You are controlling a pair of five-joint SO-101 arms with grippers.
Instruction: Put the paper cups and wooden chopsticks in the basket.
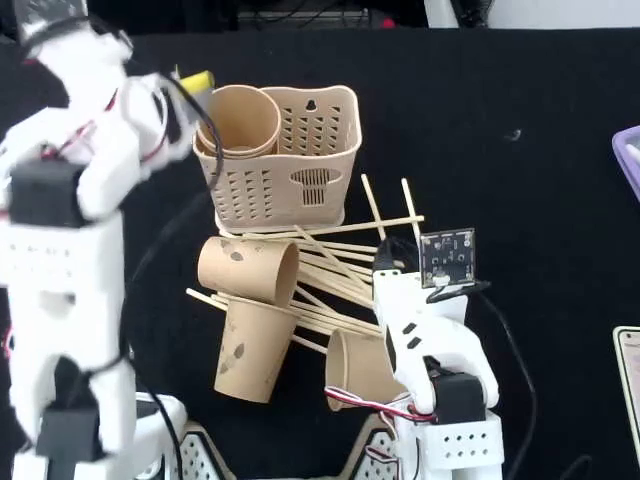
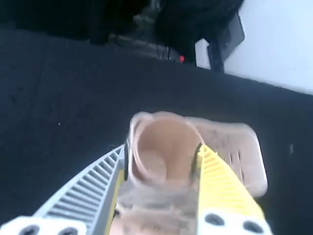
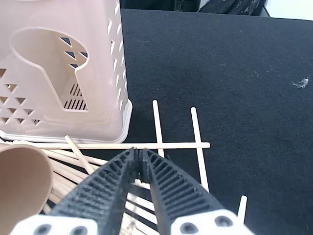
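Left gripper [image 2: 162,152] is up over the basket [image 1: 320,175] — its fingers, one grey and one yellow, are parted on either side of a paper cup [image 1: 240,118]. That cup stands mouth-up at the 9 o'clock end of the basket, and a second rim peeks out just beneath it, so it looks nested in another cup.

Down on the black tabletop [image 1: 530,210], at 6 o'clock from the basket, the chopsticks [image 1: 335,270] lie in a loose fan, with two sticking up toward 12 o'clock and one laid crosswise over them.

Right gripper [image 3: 139,157] sits at the 3 o'clock edge of that pile — its black fingers are pressed together, tips just beside the crosswise stick. Whether anything is pinched between them, I cannot tell.

Three more cups lie on their sides: a second cup [image 1: 250,268] on the sticks at 7 o'clock from the basket, a third cup [image 1: 248,352] just below it, and a fourth cup [image 1: 350,368] at 6 o'clock, partly behind the right arm.
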